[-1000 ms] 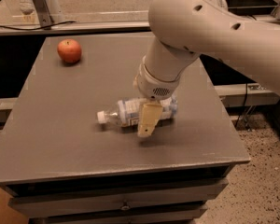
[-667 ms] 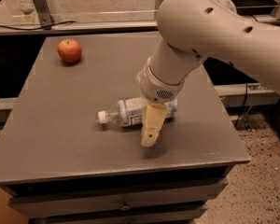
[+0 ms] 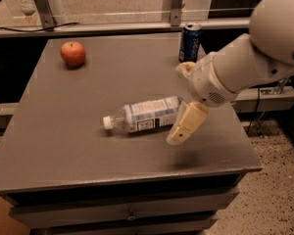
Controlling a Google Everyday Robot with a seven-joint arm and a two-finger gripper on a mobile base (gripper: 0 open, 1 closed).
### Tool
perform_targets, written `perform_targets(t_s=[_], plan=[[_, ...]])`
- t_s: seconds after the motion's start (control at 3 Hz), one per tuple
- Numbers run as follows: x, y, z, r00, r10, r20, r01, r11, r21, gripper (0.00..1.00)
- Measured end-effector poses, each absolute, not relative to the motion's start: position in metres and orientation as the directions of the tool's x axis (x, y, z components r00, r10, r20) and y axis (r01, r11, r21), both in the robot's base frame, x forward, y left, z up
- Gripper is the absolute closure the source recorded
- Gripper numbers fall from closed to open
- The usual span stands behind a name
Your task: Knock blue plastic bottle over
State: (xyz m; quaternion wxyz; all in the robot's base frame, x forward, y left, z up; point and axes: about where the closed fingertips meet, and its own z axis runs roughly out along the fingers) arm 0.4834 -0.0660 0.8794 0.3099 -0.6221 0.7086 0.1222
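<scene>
The blue plastic bottle (image 3: pixel 144 114) lies on its side in the middle of the grey table (image 3: pixel 63 131), its white cap pointing left. It is clear, with a white-and-blue label. My gripper (image 3: pixel 185 125) hangs just to the right of the bottle's base, a little above the table, its tan fingers pointing down and to the left. It holds nothing. The white arm reaches in from the upper right.
A dark blue soda can (image 3: pixel 190 42) stands upright at the table's far edge, behind the arm. A red apple (image 3: pixel 72 53) sits at the far left. A glass partition runs behind the table. The floor lies to the right.
The arm has swung up and to the right, off the bottle, uncovering the bottle and the soda can. The bottle still lies on its side.
</scene>
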Motion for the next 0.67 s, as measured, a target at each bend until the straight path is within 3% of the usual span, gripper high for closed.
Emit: perform_targets(t_s=[0.67], plan=[[0.477,-0.173,0.945,-0.064,-0.609,-0.790,-0.856,0.441,-0.270,0.00]])
